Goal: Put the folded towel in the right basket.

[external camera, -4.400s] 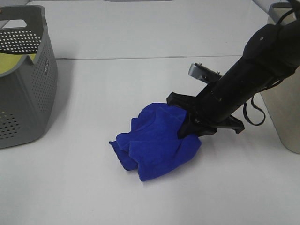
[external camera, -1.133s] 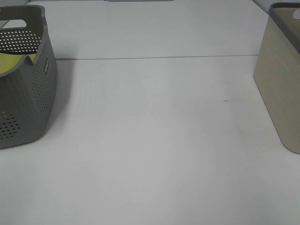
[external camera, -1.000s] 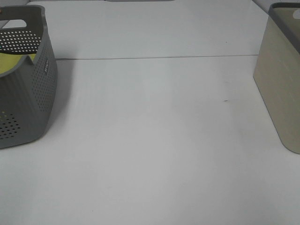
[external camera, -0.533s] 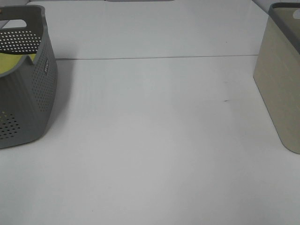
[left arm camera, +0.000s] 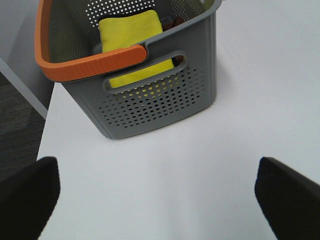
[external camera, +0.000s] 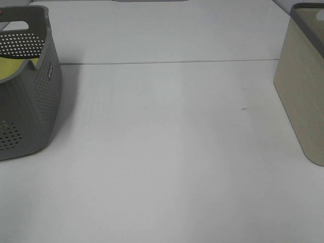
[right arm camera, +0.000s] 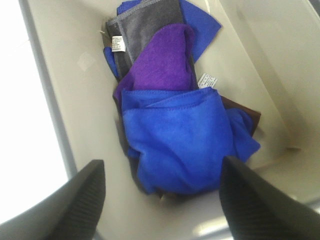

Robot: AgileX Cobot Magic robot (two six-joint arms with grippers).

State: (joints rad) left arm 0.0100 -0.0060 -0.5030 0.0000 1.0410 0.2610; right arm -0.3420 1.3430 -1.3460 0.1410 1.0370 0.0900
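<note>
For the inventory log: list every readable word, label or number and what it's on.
Nothing can be read.
The mark on the gray basket: too blurred.
The white tag on the gray towel: too small.
The other tag beside the purple towel: too small.

Left hand (left arm camera: 159, 194) fingers (left arm camera: 29, 196) black; right hand (right arm camera: 165, 192) ribbed.

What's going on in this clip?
The task looks finished. The right gripper hangs open above the right basket, where the blue towel lies loose on a purple cloth. The left gripper is open too, near the grey basket, which holds a yellow towel.
</note>
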